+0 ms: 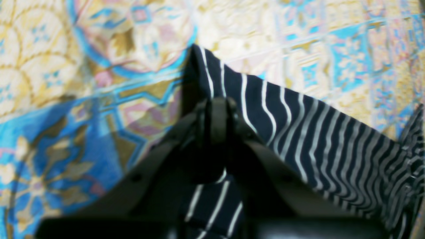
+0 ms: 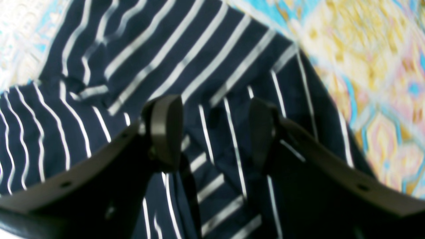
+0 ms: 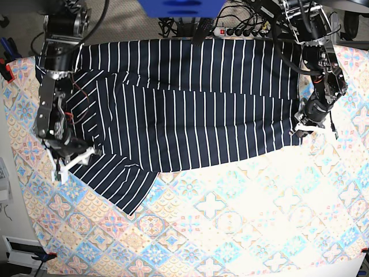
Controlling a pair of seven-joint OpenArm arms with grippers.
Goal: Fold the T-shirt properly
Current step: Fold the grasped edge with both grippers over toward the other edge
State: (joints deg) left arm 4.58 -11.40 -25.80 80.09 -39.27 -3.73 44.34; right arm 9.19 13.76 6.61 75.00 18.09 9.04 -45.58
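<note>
The dark navy T-shirt (image 3: 190, 115) with thin white stripes lies spread across the far half of the table, one sleeve pointing toward the front left. My left gripper (image 1: 217, 106) is shut on a corner of the T-shirt (image 1: 315, 139); in the base view this gripper (image 3: 302, 130) is at the shirt's right edge. My right gripper (image 2: 214, 132) is open, its fingers (image 2: 166, 129) standing over rumpled T-shirt cloth (image 2: 186, 49). In the base view this gripper (image 3: 72, 160) is at the shirt's left edge beside the sleeve.
The pastel patterned tablecloth (image 3: 230, 219) covers the table and shows bare in front of the shirt. A power strip (image 3: 242, 32) and cables lie behind the far edge. A red wire shows at the left.
</note>
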